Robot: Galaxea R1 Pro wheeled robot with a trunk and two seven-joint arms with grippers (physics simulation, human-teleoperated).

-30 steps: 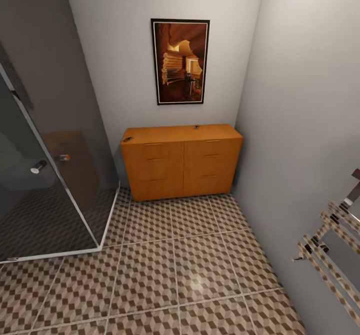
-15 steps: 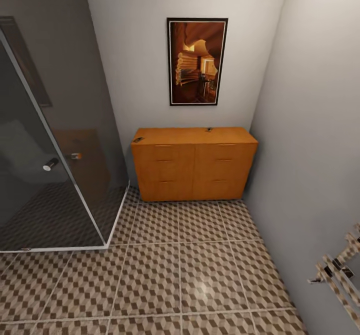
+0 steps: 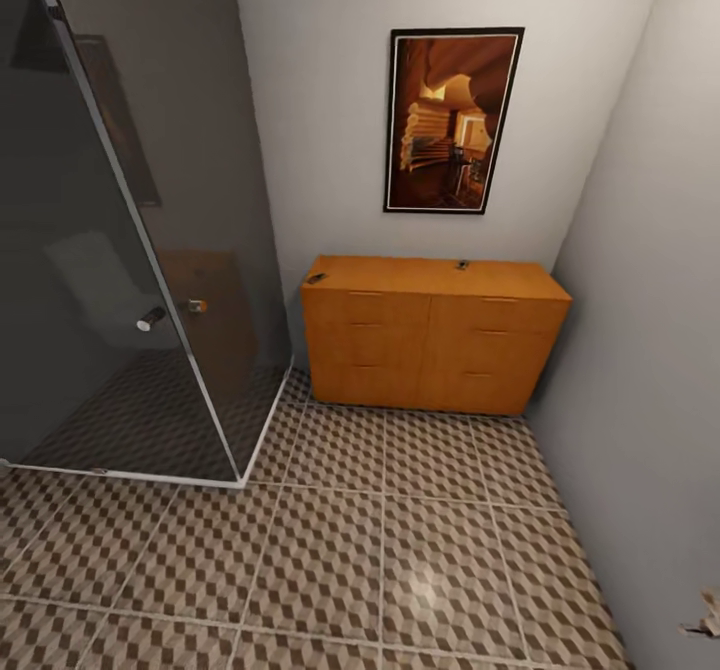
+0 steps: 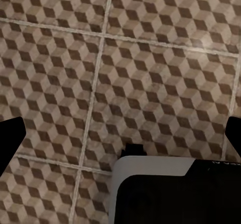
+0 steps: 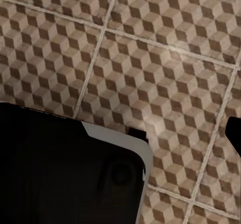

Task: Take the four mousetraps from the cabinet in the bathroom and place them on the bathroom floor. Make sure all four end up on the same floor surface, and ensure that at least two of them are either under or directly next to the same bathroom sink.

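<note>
The orange-brown cabinet (image 3: pixel 432 345) stands against the far wall in the head view, all drawers shut. Two small dark mousetraps lie on its top, one (image 3: pixel 316 277) at the left front corner and one (image 3: pixel 462 265) near the back right. The cube-patterned bathroom floor (image 3: pixel 380 550) stretches from the cabinet toward me. In the wrist views, my left gripper (image 4: pixel 120 133) and right gripper (image 5: pixel 123 126) hang open over the floor tiles, holding nothing. The sink is out of view.
A dark glass shower enclosure (image 3: pixel 120 250) with a knob handle (image 3: pixel 151 319) fills the left side. A framed picture (image 3: pixel 450 122) hangs above the cabinet. The grey wall (image 3: pixel 650 350) bounds the right. My own dark base (image 4: pixel 175 194) shows below the grippers.
The whole picture has shifted right as the camera turned left. The chrome towel rail at the right has almost left the view. The cabinet and traps have not moved.
</note>
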